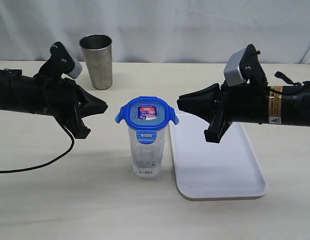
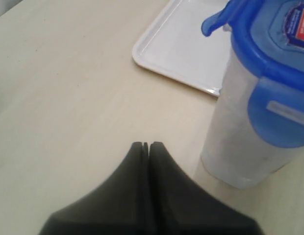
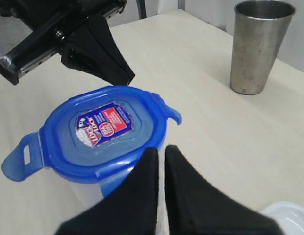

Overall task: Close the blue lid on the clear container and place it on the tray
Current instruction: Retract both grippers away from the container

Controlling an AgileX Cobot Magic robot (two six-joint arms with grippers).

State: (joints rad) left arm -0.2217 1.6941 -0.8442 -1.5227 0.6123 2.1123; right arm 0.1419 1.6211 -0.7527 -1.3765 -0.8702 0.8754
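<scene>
A pale, wood-grain table fills the scene, with a white curtain hanging behind its far edge.

Near the middle of the table stands the clear container, upright, with the blue lid sitting on its mouth. The lid's flap facing the exterior camera is folded down, and two side flaps stick outward. The container stands on the bare table, just beside the left edge of the white tray and not on it. The tray lies flat with nothing on it.

A steel cup stands upright towards the back on the left, well apart from the container. A black cable trails from the left arm across the table.

The left gripper hangs above the table to the left of the lid, clear of it, with its fingers pressed together on nothing. The right gripper hangs above the tray's left side, its fingers together and empty. Its tips are close to the lid's right side, and I cannot tell whether they touch. Nothing stands between either gripper and the container.

By count there is one container, one lid, one tray, one cup and two arms.
</scene>
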